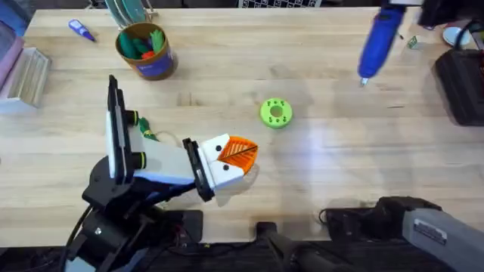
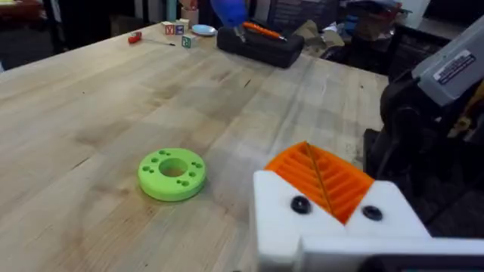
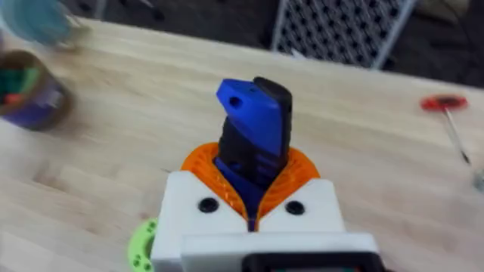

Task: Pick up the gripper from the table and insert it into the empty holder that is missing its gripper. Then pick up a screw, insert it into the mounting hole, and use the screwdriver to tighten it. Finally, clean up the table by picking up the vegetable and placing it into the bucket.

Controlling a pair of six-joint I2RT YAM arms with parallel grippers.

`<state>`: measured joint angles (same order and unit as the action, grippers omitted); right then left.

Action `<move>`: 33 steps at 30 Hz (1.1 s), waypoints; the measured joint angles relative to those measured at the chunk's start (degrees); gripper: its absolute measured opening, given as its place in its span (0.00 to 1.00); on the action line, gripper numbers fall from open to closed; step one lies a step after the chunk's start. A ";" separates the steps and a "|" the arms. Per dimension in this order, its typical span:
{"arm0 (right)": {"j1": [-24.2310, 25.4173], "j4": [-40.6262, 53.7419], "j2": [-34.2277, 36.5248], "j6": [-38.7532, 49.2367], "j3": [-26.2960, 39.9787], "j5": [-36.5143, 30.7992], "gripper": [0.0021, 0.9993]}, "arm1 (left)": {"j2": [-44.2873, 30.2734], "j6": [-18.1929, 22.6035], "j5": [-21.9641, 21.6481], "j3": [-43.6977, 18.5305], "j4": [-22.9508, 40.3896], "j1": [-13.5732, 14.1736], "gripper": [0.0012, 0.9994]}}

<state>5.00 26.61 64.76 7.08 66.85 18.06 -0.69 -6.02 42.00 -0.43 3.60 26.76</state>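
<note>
Overhead, left gripper (image 1: 243,155): low over the bench (image 1: 325,151), orange pads pressed together with nothing between them.
Overhead, screwdriver (image 1: 380,39): one, bright blue, lifted over the far right of the bench with its bit pointing down.
Overhead, bucket (image 1: 145,51): one, far left, with green and orange pieces inside. I cannot tell if the vegetable is among them.
Overhead, others: one lime-green disc (image 1: 275,112) at mid-bench, one small blue-white pen (image 1: 81,30) in the far left corner.
Left wrist: both orange tips sit in their white fingers (image 2: 333,219), and the disc lies just beside them.
Right wrist, right gripper (image 3: 253,198): fingers clamped on the screwdriver's body, which stands up between the pads. One red-handled tool (image 3: 446,103) lies well apart.
Risk, driver: the hold is near one end, so I judge the bit could swing off line and miss the screw head.
Risk, reach: the two grippers must meet closely, so a knock on the seated tips is possible.
</note>
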 joint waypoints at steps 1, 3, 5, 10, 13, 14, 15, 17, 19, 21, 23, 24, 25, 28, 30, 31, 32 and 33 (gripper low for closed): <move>-1.40 -1.94 -1.11 -0.90 -1.21 0.06 0.02 | 0.00 0.00 0.00 0.00 0.02 0.00 0.01; -4.32 -6.97 -3.78 -2.97 -4.56 0.24 0.02 | 0.00 0.00 0.00 0.00 0.00 0.00 0.01; -6.92 -12.67 -6.48 -4.95 -8.56 0.24 0.02 | 0.00 0.00 0.00 0.00 0.00 0.00 0.01; -12.42 -26.56 -11.46 -10.71 -18.13 0.44 0.02 | 0.00 -0.01 0.00 0.00 0.00 0.00 0.01; -16.34 -31.20 -12.87 -13.67 -22.23 0.44 0.02 | 0.00 0.00 0.00 0.00 0.01 0.00 0.01; -17.91 -32.23 -13.05 -14.45 -23.19 0.44 0.02 | 0.00 0.00 0.00 0.00 0.00 0.00 0.01; -19.75 -33.18 -13.08 -15.01 -24.07 0.44 0.02 | 0.00 0.00 0.00 0.00 0.02 0.00 0.01; -23.73 -34.44 -13.05 -15.89 -25.22 0.44 0.02 | 0.00 0.00 0.00 0.00 0.02 0.00 0.01; -27.78 -35.72 -13.05 -16.38 -25.57 0.48 0.02 | 0.00 0.00 0.00 0.00 0.00 0.00 0.01; -31.60 -38.07 -13.05 -16.71 -25.58 0.50 0.02 | 0.00 0.00 0.00 0.00 0.02 0.00 0.01; -34.97 -40.60 -13.08 -16.98 -25.58 0.85 0.02 | 0.00 0.00 0.00 0.00 0.01 0.00 0.01; -36.31 -41.52 -13.08 -17.12 -25.58 0.94 0.02 | 0.00 0.00 0.00 0.00 0.02 0.00 0.01; -37.69 -42.42 -13.08 -17.16 -25.58 1.08 0.02 | 0.00 0.00 0.00 0.00 0.02 0.00 0.01; -40.37 -43.83 -13.08 -17.12 -25.58 1.29 0.02 | 0.00 0.00 0.00 0.00 0.00 0.00 0.01; -41.62 -44.48 -13.08 -17.12 -25.58 1.31 0.02 | 0.00 0.00 0.00 0.00 0.00 0.00 0.01; -42.23 -44.90 -13.08 -17.12 -25.58 1.31 0.02 | 0.00 0.00 0.00 0.00 0.00 0.00 0.01; -42.77 -45.46 -13.06 -17.11 -25.58 1.29 0.02 | 0.00 0.00 0.00 0.00 0.00 0.00 0.01; -43.35 -46.19 -13.07 -17.07 -25.58 1.29 0.02 | 0.00 0.00 0.00 0.00 0.02 0.00 0.01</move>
<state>-38.34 -19.59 51.69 -10.00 41.28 19.35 -0.69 -6.02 42.00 -0.43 3.62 26.76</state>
